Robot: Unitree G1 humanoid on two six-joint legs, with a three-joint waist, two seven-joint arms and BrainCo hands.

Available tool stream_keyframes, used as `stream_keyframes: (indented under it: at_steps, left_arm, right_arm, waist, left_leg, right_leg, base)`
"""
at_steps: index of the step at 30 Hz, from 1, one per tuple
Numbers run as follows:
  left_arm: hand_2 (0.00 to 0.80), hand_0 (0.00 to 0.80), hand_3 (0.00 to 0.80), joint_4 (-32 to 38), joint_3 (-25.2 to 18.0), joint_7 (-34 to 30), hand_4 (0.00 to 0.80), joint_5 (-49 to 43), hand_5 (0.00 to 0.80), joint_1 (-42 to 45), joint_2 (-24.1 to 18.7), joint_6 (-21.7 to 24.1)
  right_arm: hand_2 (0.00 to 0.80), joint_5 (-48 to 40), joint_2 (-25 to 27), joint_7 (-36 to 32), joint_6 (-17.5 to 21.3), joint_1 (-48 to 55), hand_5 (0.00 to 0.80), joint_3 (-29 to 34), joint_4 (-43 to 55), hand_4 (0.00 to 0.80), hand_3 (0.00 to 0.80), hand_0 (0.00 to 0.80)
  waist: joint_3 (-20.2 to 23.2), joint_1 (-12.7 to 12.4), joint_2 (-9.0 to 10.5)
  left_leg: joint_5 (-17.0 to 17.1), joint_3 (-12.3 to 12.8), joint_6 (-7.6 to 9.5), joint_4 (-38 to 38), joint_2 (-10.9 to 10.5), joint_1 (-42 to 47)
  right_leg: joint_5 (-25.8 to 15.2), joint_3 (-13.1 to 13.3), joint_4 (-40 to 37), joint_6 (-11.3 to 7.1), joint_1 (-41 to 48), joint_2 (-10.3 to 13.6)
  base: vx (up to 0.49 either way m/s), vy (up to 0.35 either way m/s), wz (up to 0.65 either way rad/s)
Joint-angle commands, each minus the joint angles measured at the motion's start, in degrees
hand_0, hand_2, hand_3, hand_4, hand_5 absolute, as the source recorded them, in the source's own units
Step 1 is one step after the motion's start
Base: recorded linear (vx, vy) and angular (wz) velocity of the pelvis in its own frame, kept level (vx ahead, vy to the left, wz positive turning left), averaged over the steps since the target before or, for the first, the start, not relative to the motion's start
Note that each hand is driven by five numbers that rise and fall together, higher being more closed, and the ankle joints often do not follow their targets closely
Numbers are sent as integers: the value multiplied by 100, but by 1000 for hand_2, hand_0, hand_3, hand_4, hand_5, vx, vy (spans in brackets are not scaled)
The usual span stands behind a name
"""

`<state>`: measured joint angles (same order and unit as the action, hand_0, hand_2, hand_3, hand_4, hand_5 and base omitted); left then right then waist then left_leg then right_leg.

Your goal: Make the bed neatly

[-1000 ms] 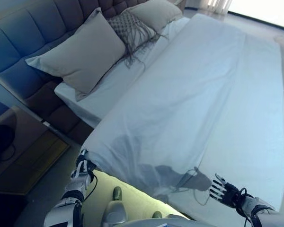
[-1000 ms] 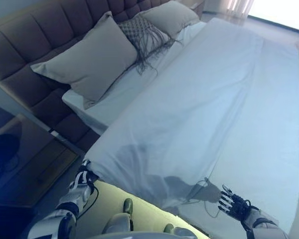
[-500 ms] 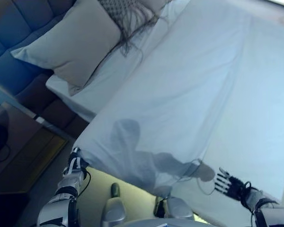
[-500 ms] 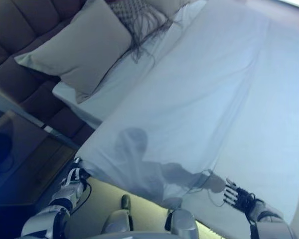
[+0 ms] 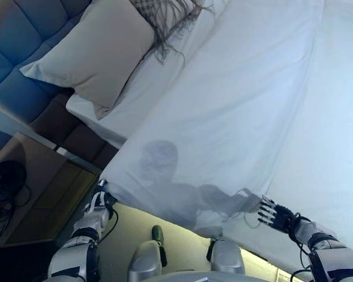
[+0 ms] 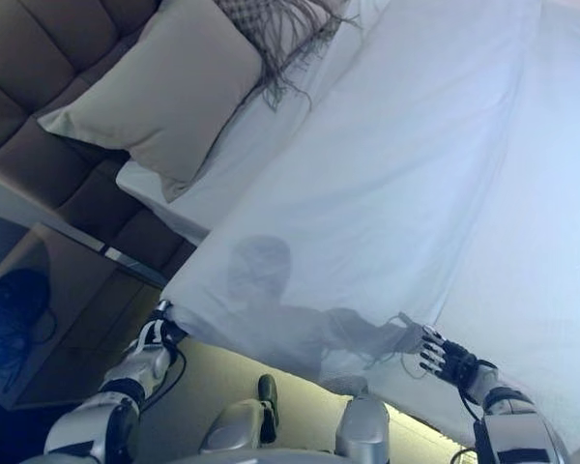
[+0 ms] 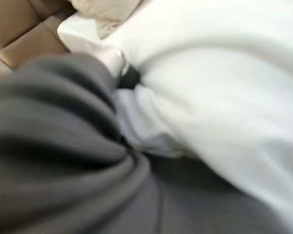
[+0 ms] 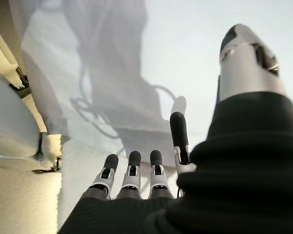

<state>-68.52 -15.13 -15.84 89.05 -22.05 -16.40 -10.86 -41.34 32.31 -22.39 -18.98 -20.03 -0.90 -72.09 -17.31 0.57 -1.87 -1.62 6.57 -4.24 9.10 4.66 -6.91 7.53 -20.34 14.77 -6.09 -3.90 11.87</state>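
A white duvet (image 5: pixel 241 100) lies spread over the bed, and its near edge hangs over the side. My left hand (image 5: pixel 97 202) is at the duvet's near corner toward the head of the bed. In the left wrist view, bunched white cloth (image 7: pixel 136 117) sits against the hand, which is closed on it. My right hand (image 5: pixel 276 214) is open with its fingers spread at the duvet's near edge. In the right wrist view its straight fingers (image 8: pixel 132 170) hover just over the white cover (image 8: pixel 185 58). The white sheet (image 5: pixel 147 88) shows below the pillows.
A large beige pillow (image 5: pixel 97 50) and a fringed cushion (image 5: pixel 167 12) lean on the tufted headboard (image 5: pixel 23 29). A bedside table (image 5: pixel 41 194) with a dark bundle of cables (image 5: pixel 6 188) stands to the left of the bed.
The camera has tilted and the whole picture has shifted. My right hand has come a little nearer the duvet's edge and stays open. My left hand stays at the corner.
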Motion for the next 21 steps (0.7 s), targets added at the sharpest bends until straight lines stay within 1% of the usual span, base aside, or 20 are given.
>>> stream_keyframes:
  at_steps: [1, 2, 3, 4, 5, 6, 7, 8, 9, 10, 11, 12, 14, 16, 18, 21]
  left_arm:
    - [800, 800, 800, -36, -634, -66, 800, 501, 800, 648, -1156, 1012]
    - [800, 800, 800, -5, -663, -62, 800, 489, 800, 655, -1152, 1000]
    - [800, 800, 800, 20, -684, -48, 800, 438, 800, 661, -1147, 973]
    - [800, 800, 800, 56, -682, -12, 800, 406, 800, 671, -1143, 953]
    - [800, 800, 800, 109, -695, 35, 800, 350, 800, 665, -1131, 936]
    - [800, 800, 800, 125, -696, 57, 800, 329, 800, 677, -1124, 904]
    - [800, 800, 800, 118, -702, 26, 800, 412, 800, 768, -1104, 920]
    - [800, 800, 800, 94, -703, -4, 800, 506, 800, 824, -1102, 931]
    - [800, 800, 800, 73, -709, -2, 800, 547, 800, 837, -1109, 923]
    - [97, 97, 97, 30, -733, 52, 97, 547, 97, 837, -1141, 827]
    - [0, 0, 0, -21, -758, 80, 0, 506, 0, 835, -1178, 720]
    - [0, 0, 0, -70, -776, 69, 0, 461, 0, 849, -1211, 617]
    - [0, 0, 0, -198, -840, 37, 0, 384, 0, 924, -1273, 359]
    - [0, 0, 0, -375, -832, -44, 0, 251, 0, 1029, -1237, 184]
    - [0, 0, 0, -446, -803, -90, 0, 102, 0, 1082, -1196, 91]
    - [0, 0, 0, -519, -812, -144, 0, -303, 0, 1216, -1172, -68]
  right_arm:
    - [0, -259, -84, -155, 239, 67, 0, -19, -202, 0, 0, 0]
    - [0, -215, -101, -204, 287, 88, 0, -4, -206, 0, 0, 0]
    - [0, -204, -81, -245, 291, 102, 0, 5, -195, 0, 0, 0]
    - [0, -227, -54, -254, 299, 109, 0, 28, -188, 0, 0, 0]
    - [0, -279, -32, -236, 321, 86, 0, 56, -189, 0, 0, 0]
    - [0, -325, -19, -193, 323, 3, 0, 27, -168, 0, 0, 0]
    - [0, -271, -15, -157, 281, -177, 0, -72, -134, 0, 0, 0]
    - [0, -204, -5, -141, 231, -354, 0, -179, -129, 0, 0, 0]
    - [0, -187, 4, -119, 210, -461, 0, -242, -142, 0, 0, 0]
    - [0, -251, 13, -51, 202, -566, 0, -334, -145, 0, 0, 0]
    - [0, -324, 1, -2, 223, -561, 0, -349, -126, 0, 0, 0]
    - [0, -376, -5, 39, 229, -538, 0, -339, -101, 0, 0, 0]
    - [0, -427, 5, 114, 189, -521, 0, -300, -74, 0, 0, 0]
    - [0, -353, 24, 61, 151, -458, 0, -224, -138, 0, 0, 0]
    - [0, -343, -15, 73, 177, -419, 0, -198, -175, 0, 0, 0]
    - [0, -400, -75, 69, 207, -355, 0, -162, -150, 0, 0, 0]
  waist:
    - [211, -623, 347]
    - [184, -638, 359]
    - [182, -626, 375]
    - [168, -609, 380]
    - [119, -592, 377]
    - [84, -622, 401]
    - [40, -734, 434]
    - [8, -815, 451]
    - [-4, -851, 447]
    - [-18, -893, 403]
    - [-55, -907, 398]
    - [-93, -920, 398]
    - [-184, -955, 357]
    - [-217, -950, 288]
    - [-216, -978, 273]
    - [-194, -1049, 301]
  left_leg:
    - [-197, 478, 51, 139, -240, -297]
    - [-71, 563, -5, 26, -202, -354]
    - [-13, 646, -102, -87, -138, -391]
    - [66, 772, -149, -141, -65, -429]
    - [183, 925, -159, -99, 33, -522]
    - [136, 696, -164, 4, 22, -590]
    - [45, 51, -155, 138, -98, -648]
    - [-1, -362, -144, 214, -158, -676]
    - [15, -511, -130, 230, -177, -711]
    - [23, -519, -110, 188, -175, -706]
    - [12, -470, -128, 269, -162, -740]
    - [-18, -460, -145, 389, -167, -791]
    - [-104, -507, -107, 566, -230, -827]
    - [-176, -465, -64, 520, -260, -679]
    - [-178, -447, -27, 438, -305, -587]
    - [-149, -347, 8, 304, -314, -474]
  right_leg:
    - [292, 105, 143, 149, 75, -506]
    - [268, 60, -104, 192, 170, -576]
    - [280, 65, -307, 198, 256, -614]
    - [229, 31, -459, 218, 306, -630]
    - [80, -62, -627, 267, 312, -630]
    - [32, 16, -662, 282, 267, -594]
    - [-10, 231, -621, 276, 148, -559]
    - [-28, 369, -555, 270, 32, -536]
    - [-59, 413, -514, 272, -58, -525]
    - [-41, 344, -413, 271, -157, -491]
    - [-29, 306, -315, 264, -209, -439]
    - [-25, 283, -240, 261, -237, -393]
    - [-7, 273, -93, 263, -255, -327]
    - [2, 269, -51, 233, -218, -289]
    - [-45, 238, -111, 188, -153, -259]
    - [-177, 57, -271, 109, -46, -207]
  base:
    - [-91, -128, 52]
    - [-66, -107, 52]
    - [-77, -69, 31]
    - [-159, -52, 8]
    - [-240, -2, -2]
    - [-269, 86, 10]
    - [-225, 171, 12]
    - [-215, 192, -9]
    - [-210, 191, -61]
    - [-172, 144, -88]
    - [-144, 124, -90]
    - [-103, 89, -67]
    - [-89, 145, -33]
    - [-40, 197, 5]
    - [-37, 116, 6]
    - [-40, 34, 0]
